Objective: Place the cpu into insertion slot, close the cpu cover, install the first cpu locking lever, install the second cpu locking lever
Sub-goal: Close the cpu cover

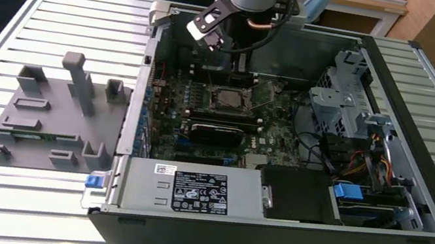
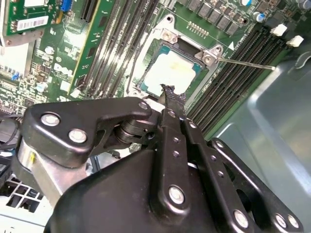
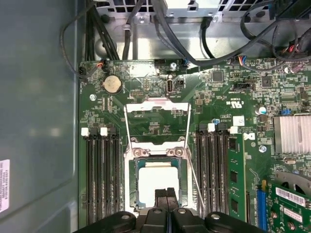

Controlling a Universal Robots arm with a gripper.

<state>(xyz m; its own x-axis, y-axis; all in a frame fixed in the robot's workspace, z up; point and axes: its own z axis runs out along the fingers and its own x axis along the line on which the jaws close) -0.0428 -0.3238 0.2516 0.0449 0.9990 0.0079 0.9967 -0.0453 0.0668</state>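
The cpu (image 3: pixel 158 180), a small square chip with a silvery top, lies flat in the socket on the green motherboard, as also seen in the second wrist view (image 2: pixel 171 73) and the exterior view (image 1: pixel 226 99). The cpu cover (image 3: pixel 156 103), a thin silvery frame with an open window, stands swung open on the socket's far side. Two thin wire levers are raised: one (image 3: pixel 194 177) (image 2: pixel 245 63) beside the socket, the other (image 3: pixel 127 124) along the cover. My gripper (image 3: pixel 166 194) (image 2: pixel 171 92) hangs just above the chip's near edge, shut, with nothing between its black fingers.
Memory slots (image 3: pixel 99 174) flank the socket on both sides. A finned heatsink (image 3: pixel 291 133) and cables (image 3: pixel 160 29) lie nearby. The case holds a power supply (image 1: pixel 188 190) and a drive cage (image 1: pixel 343 110). A grey fixture (image 1: pixel 51 114) sits on the slatted table at the exterior view's left.
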